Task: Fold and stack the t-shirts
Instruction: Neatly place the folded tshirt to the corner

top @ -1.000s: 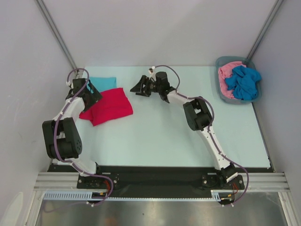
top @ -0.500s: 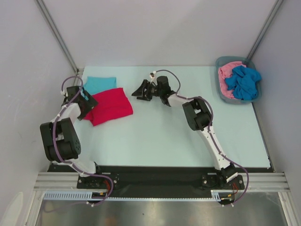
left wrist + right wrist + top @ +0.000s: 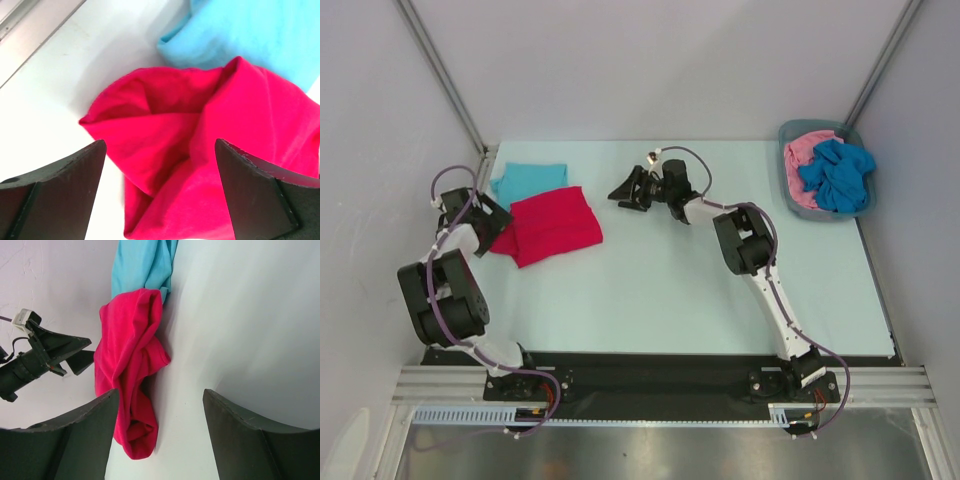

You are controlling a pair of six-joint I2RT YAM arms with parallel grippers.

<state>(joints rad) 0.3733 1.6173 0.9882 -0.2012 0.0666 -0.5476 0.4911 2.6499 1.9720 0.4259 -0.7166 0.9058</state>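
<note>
I have the left gripper (image 3: 496, 222) low at the table's left edge, its jaws spread wide and holding nothing, its tips just beside the left end of the bright red folded cotton t-shirt (image 3: 557, 225). In the left wrist view both black fingers (image 3: 62, 185) frame the red shirt's rumpled, loosely folded end (image 3: 170, 145) without touching it. The red shirt lies flat on the pale blue-green table (image 3: 660, 290) toward the far left corner, and its far edge overlaps the light teal folded t-shirt (image 3: 532, 180), which sits closer to that corner. My right gripper (image 3: 624, 190) hovers near the middle of the far edge, turned toward the two shirts but well apart from them, its jaws partly apart and empty. Its wrist camera looks along the table at the red shirt (image 3: 132, 375) with the teal one (image 3: 142, 265) behind it. In the far right corner a grey plastic bin (image 3: 786, 180) holds a crumpled pink t-shirt (image 3: 802, 155) and a deeper blue crumpled t-shirt (image 3: 835, 175) lying on top of it.
</note>
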